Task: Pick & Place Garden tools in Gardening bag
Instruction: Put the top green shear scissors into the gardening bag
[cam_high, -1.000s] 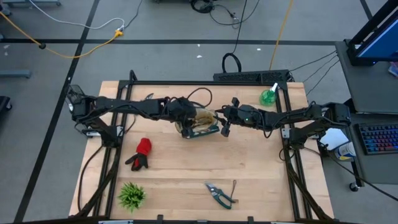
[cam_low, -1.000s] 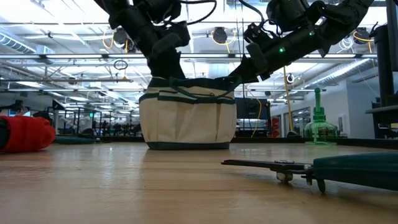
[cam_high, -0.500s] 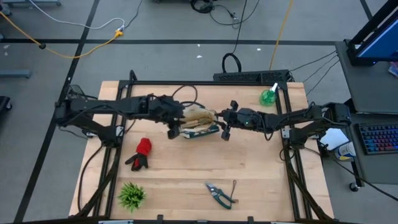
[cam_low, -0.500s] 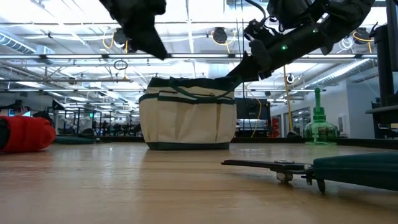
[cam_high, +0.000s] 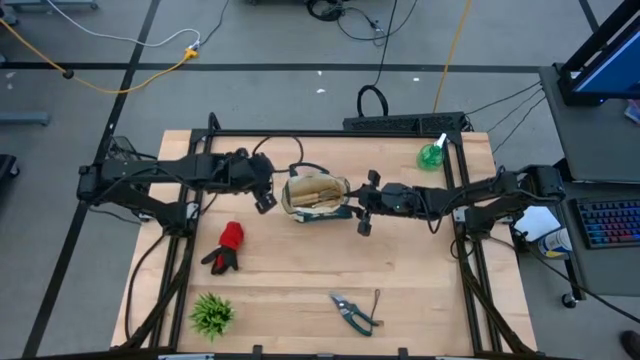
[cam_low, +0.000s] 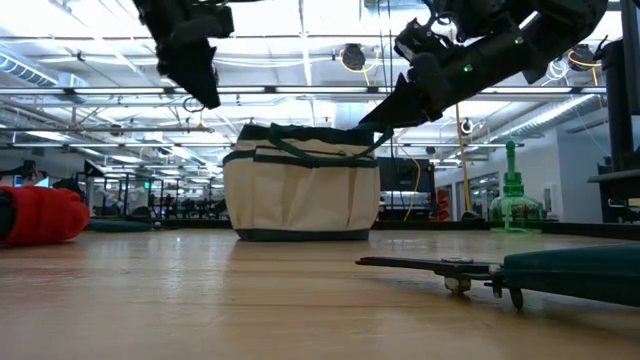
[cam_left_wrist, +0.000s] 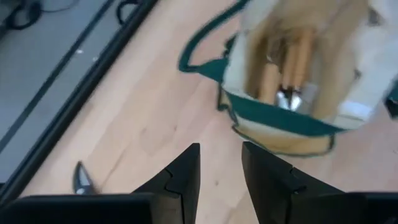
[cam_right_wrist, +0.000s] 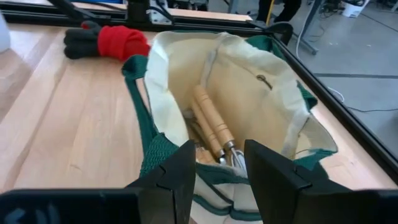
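Observation:
The cream gardening bag (cam_high: 315, 195) with green trim stands on its base mid-table, mouth up. Wooden-handled tools (cam_right_wrist: 214, 127) lie inside it. My left gripper (cam_high: 265, 203) hangs open above the table just left of the bag, nothing between its fingers (cam_left_wrist: 186, 171). My right gripper (cam_high: 355, 207) is open at the bag's right rim. A red-and-black glove (cam_high: 228, 245) lies near left. Green-handled pruners (cam_high: 352, 310) lie flat near the front edge. A green spray bottle (cam_high: 432, 155) stands at the far right. My right gripper meets the bag at the right end of its top rim (cam_low: 372, 133), slanting slightly down from the table's right. Its fingers stand apart with the rim's cloth (cam_right_wrist: 214, 186) between and under them. Whether a finger hooks the cloth or handle I cannot tell. The bag stays on the table.
A spiky green tuft plant (cam_high: 211, 313) stands at the near left corner. A black frame (cam_high: 330, 132) runs along the table's far edge and down both sides. Bare wood lies between the bag and the pruners.
My left gripper has risen out of the bag's mouth and drawn back toward the table's left, rolling and tipping less steeply as it went, with nothing in its fingers. My right gripper has swung a little toward the near edge, still at the rim. The bag has stayed put.

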